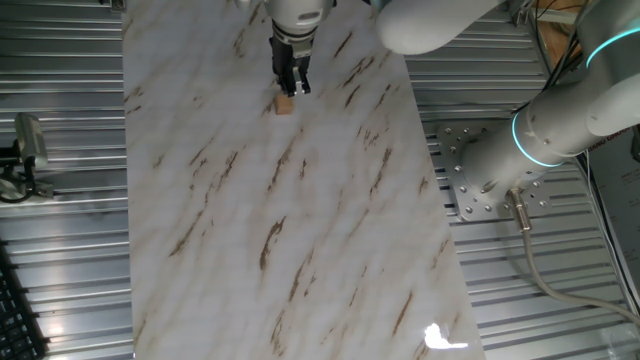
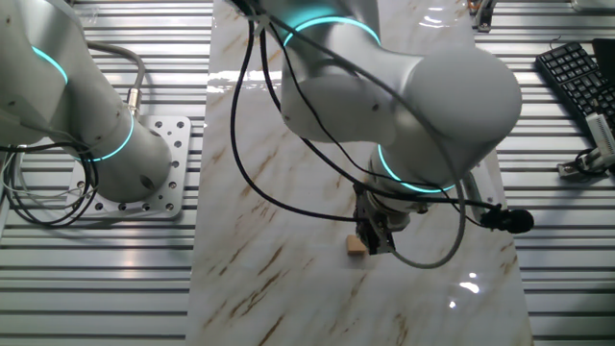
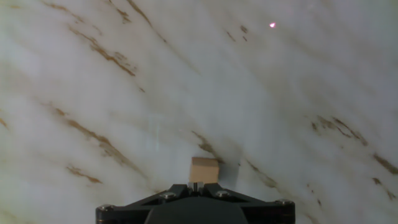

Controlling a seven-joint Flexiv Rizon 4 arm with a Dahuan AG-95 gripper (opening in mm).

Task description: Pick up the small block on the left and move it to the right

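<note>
On the bench (image 1: 300,250), a marble-patterned sheet with brown streaks, the block (image 1: 285,103) sits toward the far end in one fixed view, just left of centre. It is a tiny light-brown cube with plain, flat faces and square edges, wooden in look, and it lies flat on the sheet. The other fixed view shows the block (image 2: 358,246) near the front of the sheet, directly under the arm's wrist.

Just right of and above it hangs the claw (image 1: 293,86), its dark fingers reaching down toward the block's top edge. In the other fixed view the claw (image 2: 377,242) stands just beside the block, but higher up, not touching it. The hand view shows the block (image 3: 204,170) right at the front of the claw body, centred, and the fingertips themselves are in frame. The jaws are shut, but not closed on the block.

The block should handle easily: light, stiff, not fragile, with little give. Its smooth faces on a glossy sheet may let it slide if nudged. The best hold is on two opposite flat sides, low and centred, since it is barely wider than the fingertips.
</note>
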